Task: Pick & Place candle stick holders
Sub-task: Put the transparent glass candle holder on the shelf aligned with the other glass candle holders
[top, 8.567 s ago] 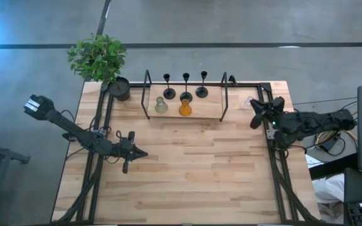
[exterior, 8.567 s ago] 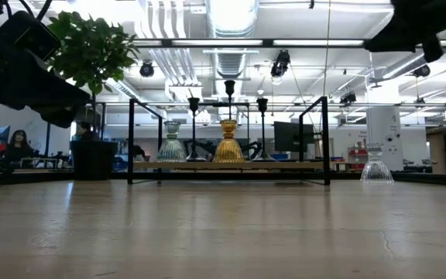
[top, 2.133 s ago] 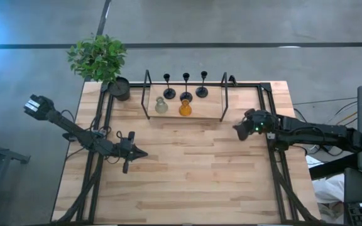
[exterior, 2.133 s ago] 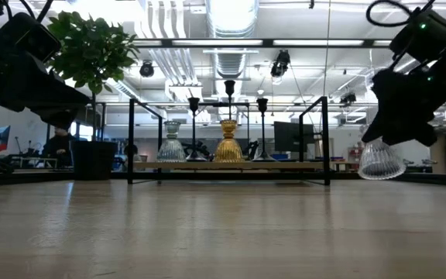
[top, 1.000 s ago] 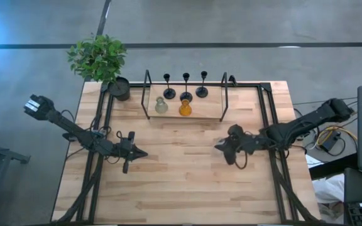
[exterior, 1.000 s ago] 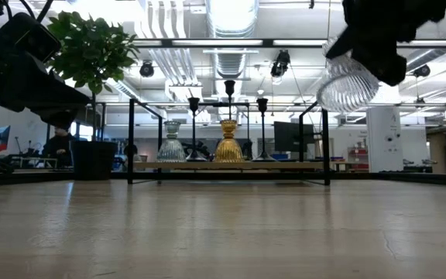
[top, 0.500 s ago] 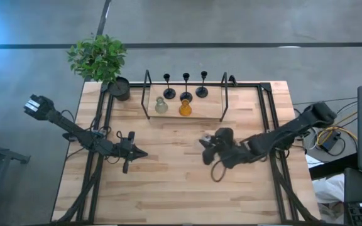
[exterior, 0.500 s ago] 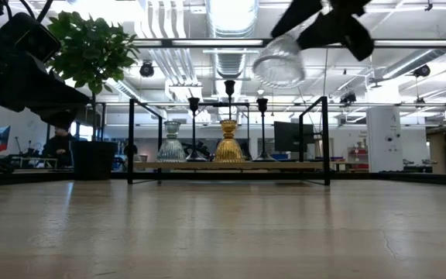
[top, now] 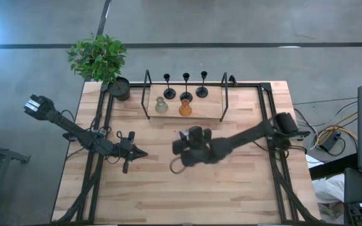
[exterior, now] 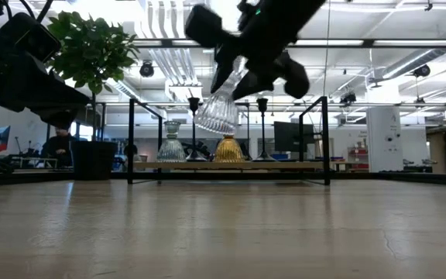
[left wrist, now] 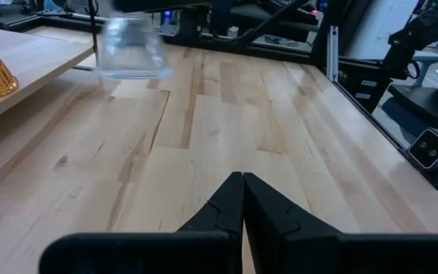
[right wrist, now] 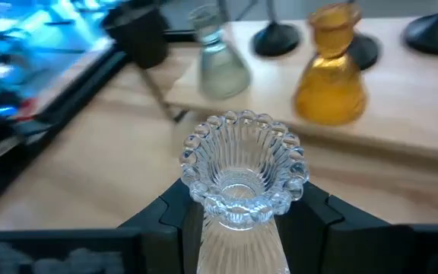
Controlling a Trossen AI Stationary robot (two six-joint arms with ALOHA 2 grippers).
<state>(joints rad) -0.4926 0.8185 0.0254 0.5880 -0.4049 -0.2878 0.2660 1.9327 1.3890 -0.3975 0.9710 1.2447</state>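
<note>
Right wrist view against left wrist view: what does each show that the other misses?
Only the right wrist view shows the grey-green holder, black holder bases and the right gripper with its fingers shut on the clear holder. Only the left wrist view shows the left gripper, fingers shut, above bare table. Both show the clear holder, the amber holder and the wooden shelf.

You get the table (top: 187, 188) straight down from overhead and level from its surface; both catch the shelf (top: 187, 113) (exterior: 231, 165). Each wrist camera looks closely past its own fingers.
</note>
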